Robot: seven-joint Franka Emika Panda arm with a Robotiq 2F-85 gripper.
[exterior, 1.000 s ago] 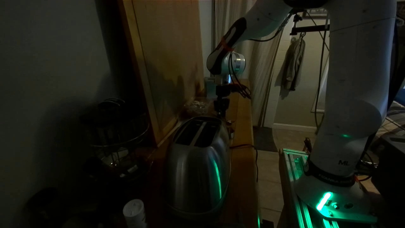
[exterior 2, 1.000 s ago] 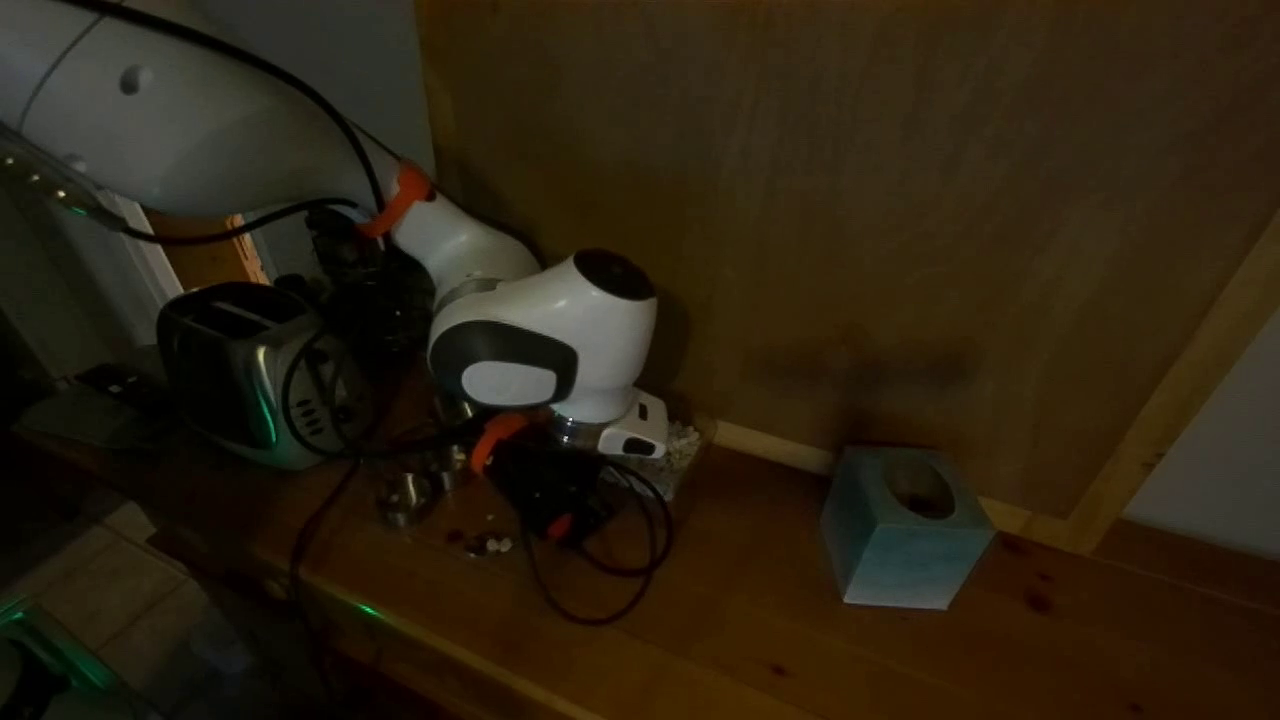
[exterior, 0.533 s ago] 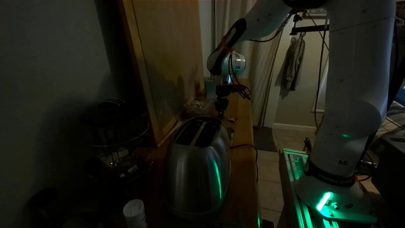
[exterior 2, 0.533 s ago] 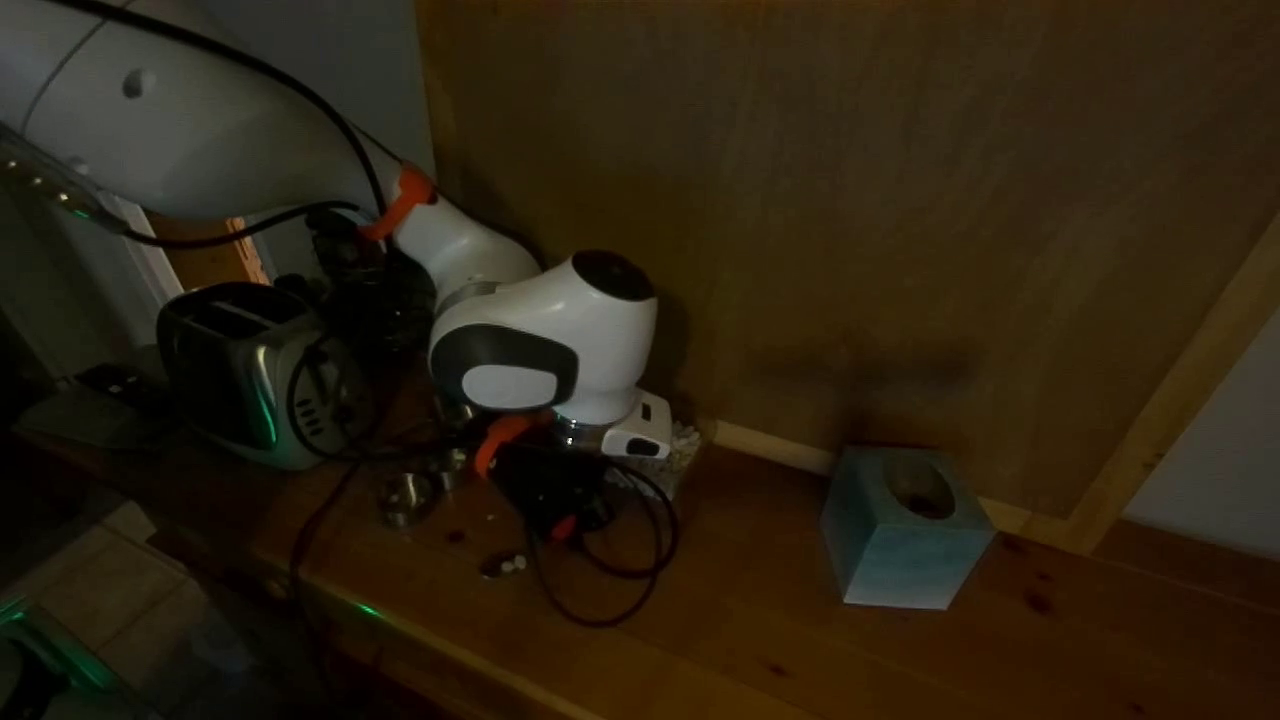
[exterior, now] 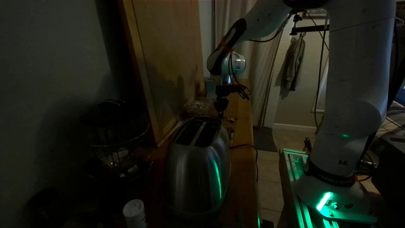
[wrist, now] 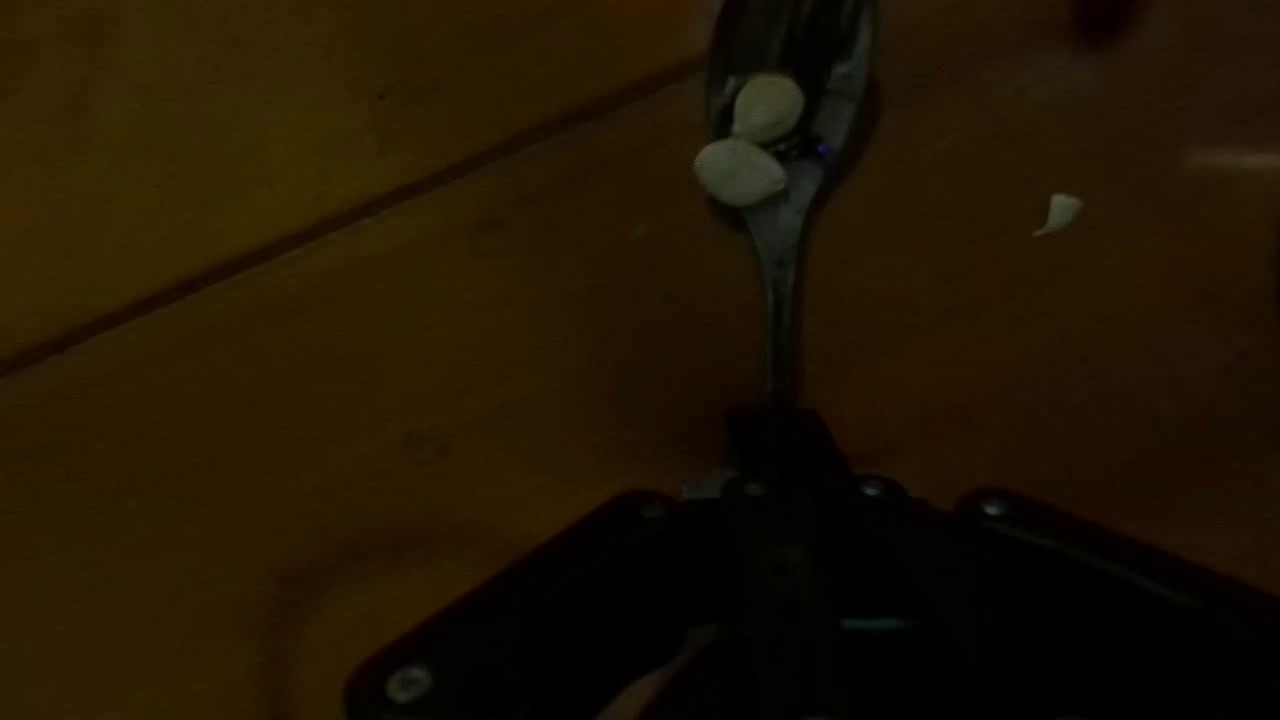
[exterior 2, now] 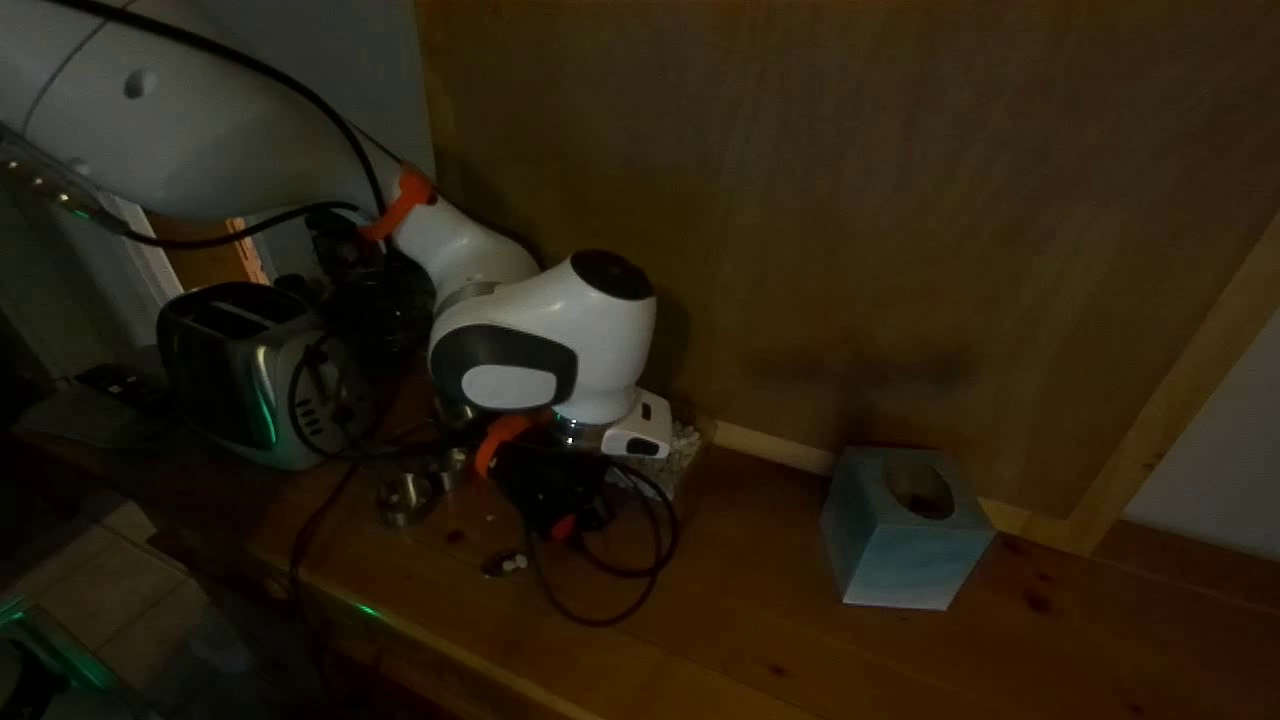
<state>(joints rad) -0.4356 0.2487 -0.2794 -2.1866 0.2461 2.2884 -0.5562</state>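
Black gripper closed tight, pinching metal spoon by thin handle.

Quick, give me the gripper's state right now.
Gripper: closed, holding the spoon by its handle.

"Whole spoon visible?"
"No: wrist view's top edge crops the tip; the end effector hides the handle's end."
"The white canister?"
"Cut by an exterior view's lower edge."
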